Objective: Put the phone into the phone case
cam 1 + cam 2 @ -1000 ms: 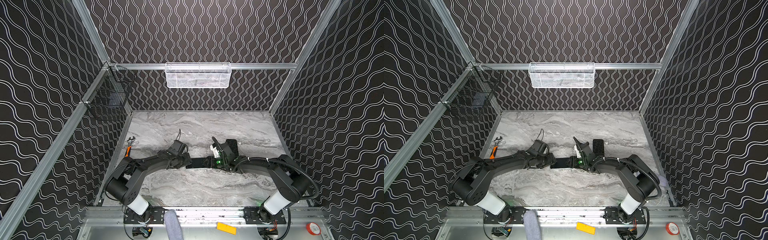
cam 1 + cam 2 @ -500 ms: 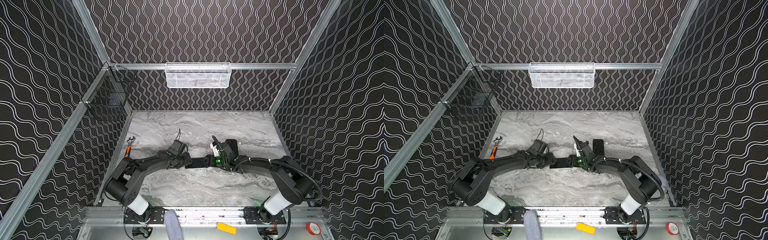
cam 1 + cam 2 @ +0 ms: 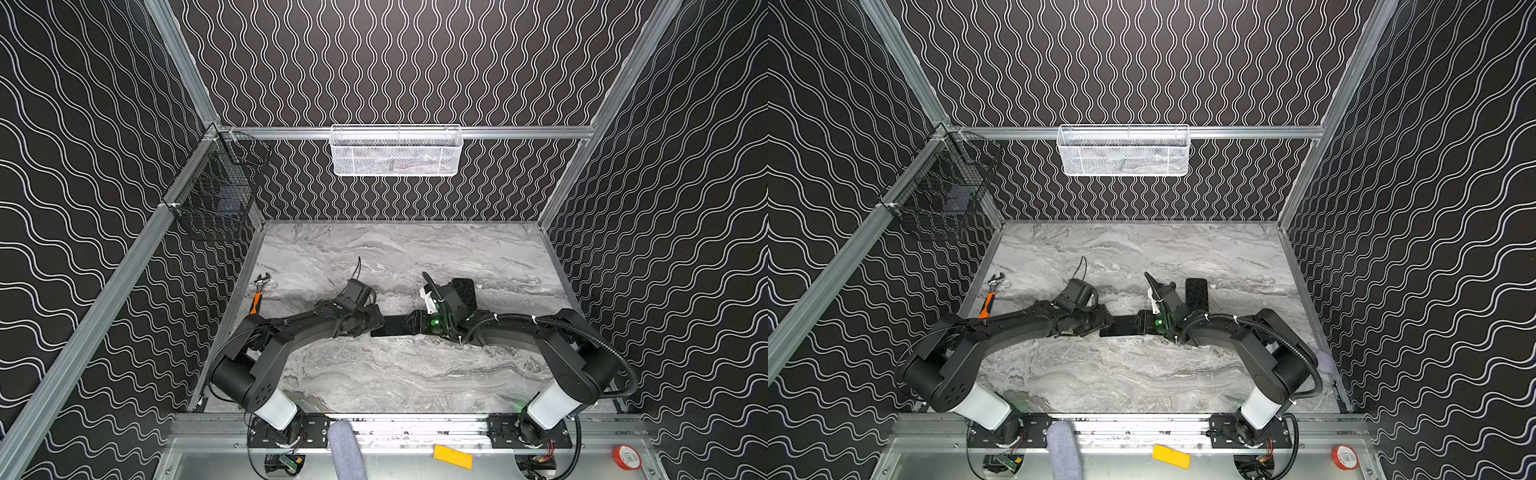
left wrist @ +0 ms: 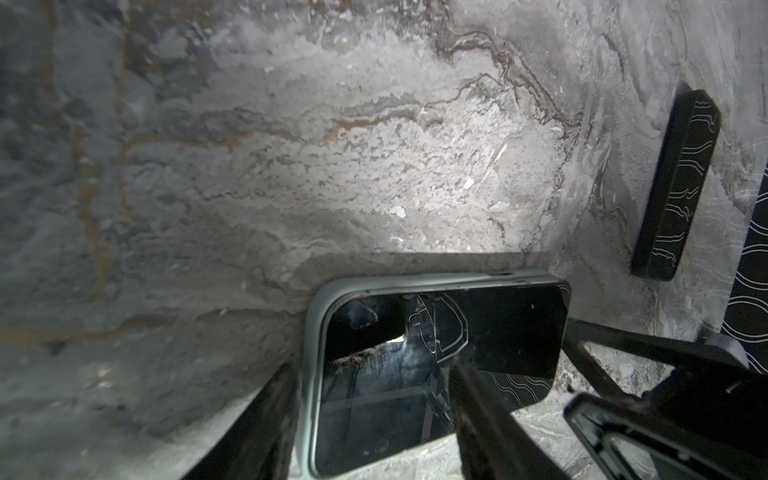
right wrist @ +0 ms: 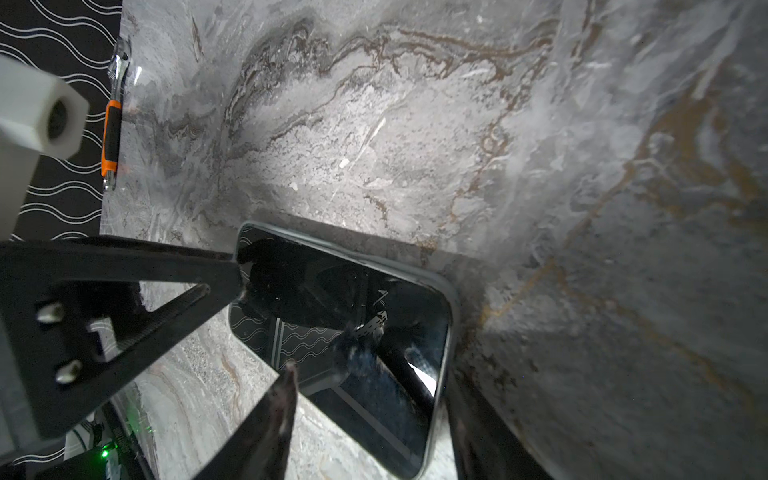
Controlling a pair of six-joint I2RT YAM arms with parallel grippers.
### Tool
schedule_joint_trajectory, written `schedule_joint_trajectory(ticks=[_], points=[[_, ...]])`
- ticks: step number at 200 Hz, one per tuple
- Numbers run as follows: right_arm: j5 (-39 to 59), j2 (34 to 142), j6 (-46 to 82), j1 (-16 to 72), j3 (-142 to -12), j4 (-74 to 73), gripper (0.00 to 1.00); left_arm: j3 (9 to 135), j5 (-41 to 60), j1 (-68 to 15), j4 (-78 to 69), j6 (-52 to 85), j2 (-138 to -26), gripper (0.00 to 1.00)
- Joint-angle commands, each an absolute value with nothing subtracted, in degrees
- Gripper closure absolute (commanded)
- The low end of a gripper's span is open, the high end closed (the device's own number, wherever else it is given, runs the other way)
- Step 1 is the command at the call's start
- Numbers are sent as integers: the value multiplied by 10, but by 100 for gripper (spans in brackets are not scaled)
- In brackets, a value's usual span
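Nothing moved; both grippers clamp phone (image 3: 395,326) edges

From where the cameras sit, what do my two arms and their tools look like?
Both arms are matte black with white base segments. The right arm carries a ribbed black cable hose and a green indicator light by its tool; the left arm has a thin black wire looping above its wrist. Tool fingers are black.
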State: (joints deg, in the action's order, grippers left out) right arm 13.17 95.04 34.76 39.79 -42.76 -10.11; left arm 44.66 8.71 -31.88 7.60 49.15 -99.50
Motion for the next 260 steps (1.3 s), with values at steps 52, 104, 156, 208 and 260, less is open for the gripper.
schedule_joint_trajectory(ticks=[52, 104, 156, 208, 260], points=[[147, 955, 347, 416, -445, -110, 42, 454, 91, -317, 55, 485, -1001, 39], [143, 965, 352, 426, -450, -111, 42, 452, 92, -318, 50, 485, -1001, 39], [140, 966, 355, 426, -447, -114, 42, 456, 64, -318, 88, 481, -1005, 46], [141, 965, 355, 427, -445, -118, 42, 458, 34, -318, 125, 483, -1021, 57], [142, 958, 354, 428, -440, -120, 42, 465, 5, -316, 150, 485, -1043, 61]])
